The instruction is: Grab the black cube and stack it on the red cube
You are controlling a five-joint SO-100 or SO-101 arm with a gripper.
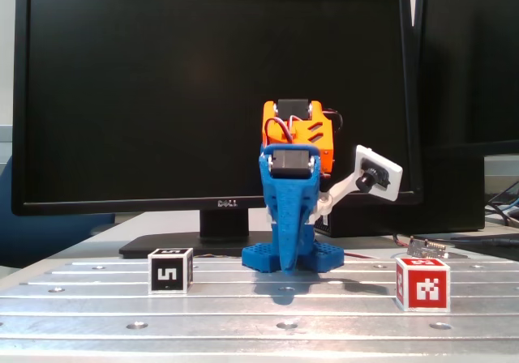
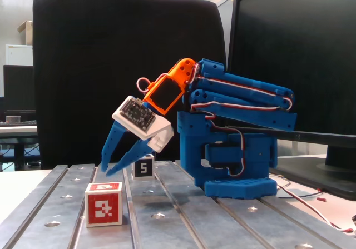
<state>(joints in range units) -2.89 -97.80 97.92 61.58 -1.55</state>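
Tool hanging above bench, fingers together, empty. Black cube far left in a fixed view, red cube far right.

Looks like an office lab: a slotted metal bench, a big Dell monitor, an office chair behind.

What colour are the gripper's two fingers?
Blue, clearest in the fixed view from the side: the gripper fingers.

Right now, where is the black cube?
In a fixed view, the black cube sits on the metal table, left of the blue arm base; the red cube is far right.
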